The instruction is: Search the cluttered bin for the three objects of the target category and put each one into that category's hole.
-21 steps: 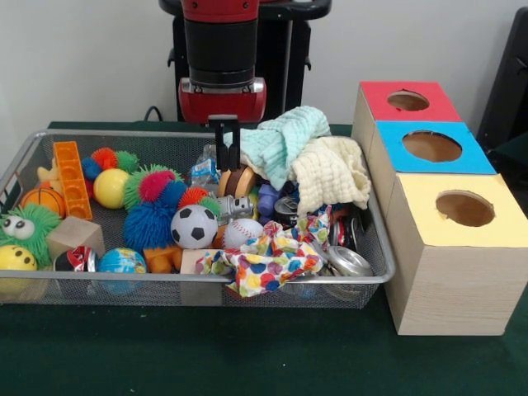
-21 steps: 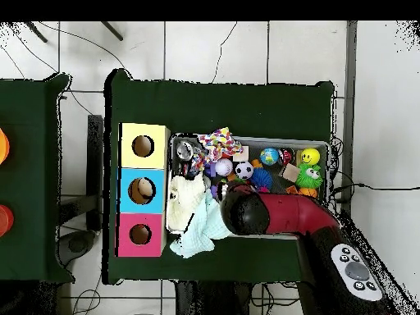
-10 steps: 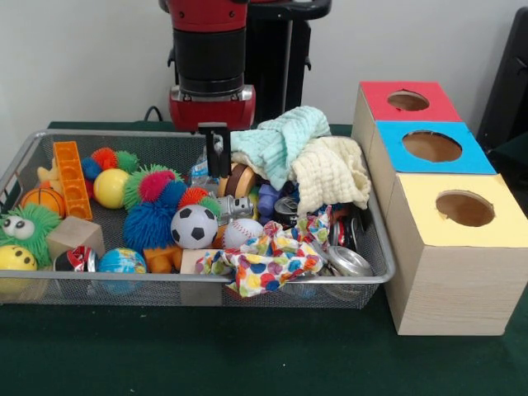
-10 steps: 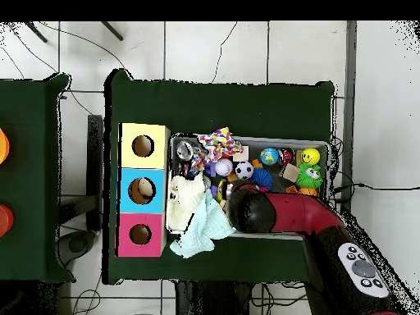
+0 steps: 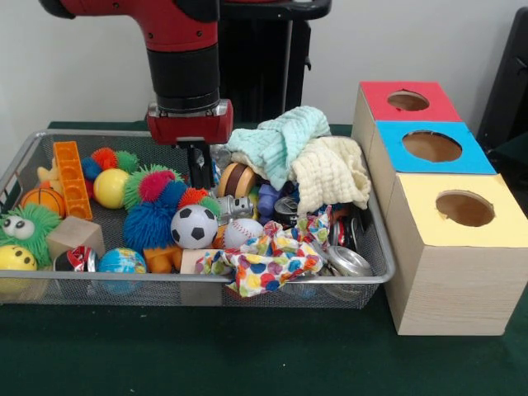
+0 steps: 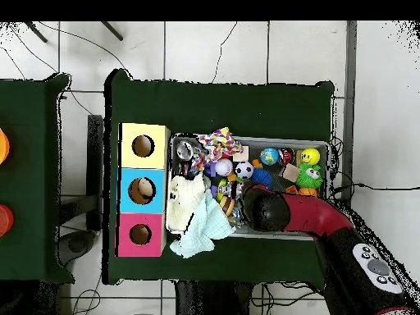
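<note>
A wire bin [image 5: 25, 157] full of toys is seen on the table. The gripper [image 5: 200, 172] is held over the fuzzy balls [image 5: 153, 206]; whether the fingers are spread cannot be told. Three boxes [image 5: 450, 247] with holes are placed just beside the bin.

- No text, label, brand or number could be read in either view.
- The cans [image 5: 346, 247] at the bin's [image 5: 124, 136] right end carried printing, but it was too small and blurred to make out.
- The three-coloured box [image 5: 429, 148] with holes bore no writing.
</note>
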{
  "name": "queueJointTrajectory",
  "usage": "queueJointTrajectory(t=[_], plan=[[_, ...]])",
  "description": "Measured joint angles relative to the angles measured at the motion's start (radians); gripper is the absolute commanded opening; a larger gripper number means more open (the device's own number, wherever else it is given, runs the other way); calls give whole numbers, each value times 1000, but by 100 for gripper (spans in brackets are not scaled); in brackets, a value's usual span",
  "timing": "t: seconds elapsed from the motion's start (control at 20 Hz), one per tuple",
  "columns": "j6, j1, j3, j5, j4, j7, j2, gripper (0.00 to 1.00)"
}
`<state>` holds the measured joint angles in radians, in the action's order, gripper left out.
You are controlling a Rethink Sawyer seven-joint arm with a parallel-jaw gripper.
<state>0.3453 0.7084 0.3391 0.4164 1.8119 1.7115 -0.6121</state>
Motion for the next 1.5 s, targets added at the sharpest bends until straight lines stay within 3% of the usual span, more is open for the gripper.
queueJointTrajectory(t=[0.55,1.5], plan=[[46,21,30,0,-18,0,13,0],[46,-8,40,0,-32,0,6,0]])
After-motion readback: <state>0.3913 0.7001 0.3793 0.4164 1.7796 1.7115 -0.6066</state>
